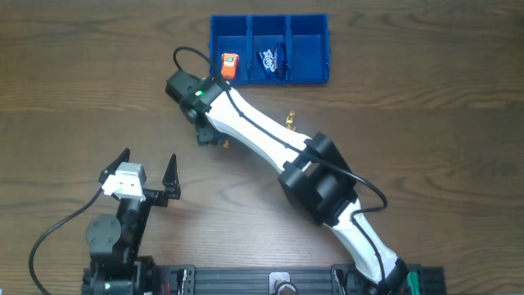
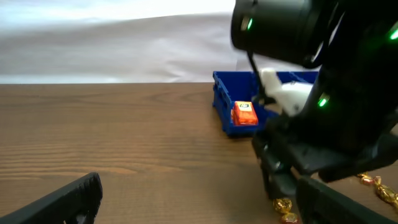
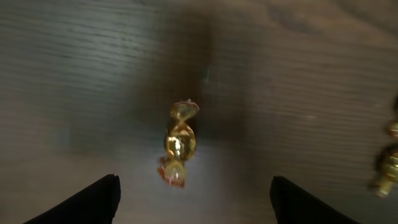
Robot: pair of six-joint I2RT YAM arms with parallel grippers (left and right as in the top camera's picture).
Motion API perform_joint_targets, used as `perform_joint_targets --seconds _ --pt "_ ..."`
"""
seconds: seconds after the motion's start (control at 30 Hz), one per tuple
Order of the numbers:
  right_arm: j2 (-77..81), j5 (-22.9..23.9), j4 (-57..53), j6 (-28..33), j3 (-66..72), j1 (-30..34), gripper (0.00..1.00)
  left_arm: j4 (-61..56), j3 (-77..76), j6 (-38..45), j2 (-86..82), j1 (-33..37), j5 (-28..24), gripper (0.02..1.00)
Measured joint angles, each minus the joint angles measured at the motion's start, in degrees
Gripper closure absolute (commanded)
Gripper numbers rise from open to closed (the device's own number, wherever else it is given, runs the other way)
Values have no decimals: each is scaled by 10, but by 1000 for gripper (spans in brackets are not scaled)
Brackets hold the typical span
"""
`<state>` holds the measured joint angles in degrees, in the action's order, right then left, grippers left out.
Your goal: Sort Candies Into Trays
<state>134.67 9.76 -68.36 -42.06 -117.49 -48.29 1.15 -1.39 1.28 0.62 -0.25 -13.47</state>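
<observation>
A blue three-compartment tray (image 1: 313, 76) stands at the table's far middle. Its left compartment holds an orange candy (image 1: 230, 65), its middle one a dark blue candy (image 1: 270, 59). My right gripper (image 1: 205, 129) has reached across to the left of centre and hangs open over a gold-wrapped candy (image 3: 177, 144), which lies on the wood between its fingertips (image 3: 93, 199), untouched. The same candy (image 2: 283, 206) shows under the right arm in the left wrist view. My left gripper (image 1: 147, 176) stands open near the front left, holding nothing.
Another gold candy (image 1: 290, 120) lies on the table right of the right arm, and gold candies (image 3: 387, 165) show at the edge of the right wrist view. The tray's right compartment (image 1: 309, 49) looks bare. Bare wood lies at the left and right.
</observation>
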Motion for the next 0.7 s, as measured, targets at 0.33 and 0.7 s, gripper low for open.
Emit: perform_joint_targets --seconds 0.33,0.7 --pt "21 -12 21 -36 0 12 305 0 0 0 0 0 0 20" --pt "49 -37 42 -52 3 23 424 0 0 0 0 0 0 20"
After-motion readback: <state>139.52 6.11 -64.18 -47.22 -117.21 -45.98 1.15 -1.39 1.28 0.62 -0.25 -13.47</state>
